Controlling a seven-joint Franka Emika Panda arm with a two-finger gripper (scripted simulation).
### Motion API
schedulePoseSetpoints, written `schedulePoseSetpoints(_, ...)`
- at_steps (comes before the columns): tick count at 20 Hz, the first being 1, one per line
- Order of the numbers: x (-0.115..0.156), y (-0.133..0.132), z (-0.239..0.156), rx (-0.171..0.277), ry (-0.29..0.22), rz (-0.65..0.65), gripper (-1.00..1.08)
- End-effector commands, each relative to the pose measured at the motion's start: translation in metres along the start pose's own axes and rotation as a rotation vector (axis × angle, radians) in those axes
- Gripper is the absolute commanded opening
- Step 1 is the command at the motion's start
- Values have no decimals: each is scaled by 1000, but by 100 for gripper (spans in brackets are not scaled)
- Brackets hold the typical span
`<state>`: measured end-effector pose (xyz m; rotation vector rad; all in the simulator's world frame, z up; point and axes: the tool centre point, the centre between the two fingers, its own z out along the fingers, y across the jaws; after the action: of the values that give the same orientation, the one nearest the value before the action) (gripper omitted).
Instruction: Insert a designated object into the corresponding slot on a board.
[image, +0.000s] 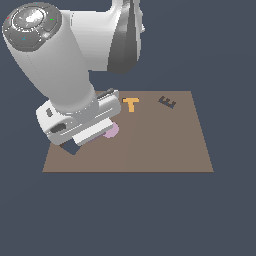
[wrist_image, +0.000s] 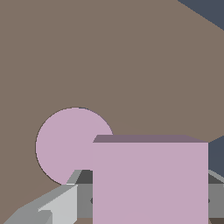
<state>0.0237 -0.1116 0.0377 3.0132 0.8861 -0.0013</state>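
My gripper (wrist_image: 148, 203) is shut on the light pink square tile (wrist_image: 151, 175), with a grey finger (wrist_image: 57, 205) showing on each side of it. The tile hangs just above the brown board (wrist_image: 109, 57). The round pink disc (wrist_image: 65, 144) lies flat on the board right beside the tile. A dark navy patch (wrist_image: 216, 153) beyond the tile looks like part of the square slot. In the exterior view the hand (image: 80, 122) covers the tile. Only a navy corner of the slot (image: 70, 148) and the disc's edge (image: 113, 131) show under it.
On the board (image: 160, 145) an orange T (image: 131, 104) and a dark E (image: 167, 102) lie along the far edge. The R is hidden behind the arm (image: 55, 60). The board's edges drop to a dark blue floor.
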Motion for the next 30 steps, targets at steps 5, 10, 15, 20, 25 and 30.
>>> schedulePoseSetpoints(5,-7,29,-2,-1,0,-189,-100)
schedulePoseSetpoints(10,-8,46,-2,-1,0,-301,-100)
schedulePoseSetpoints(15,-7,59,-3,-1,0,-386,-100)
schedulePoseSetpoints(20,-5,68,-3,-1,0,-443,-100)
schedulePoseSetpoints(25,-4,72,-3,-1,-1,-471,-100)
schedulePoseSetpoints(30,-3,72,-3,-1,-1,-470,-100)
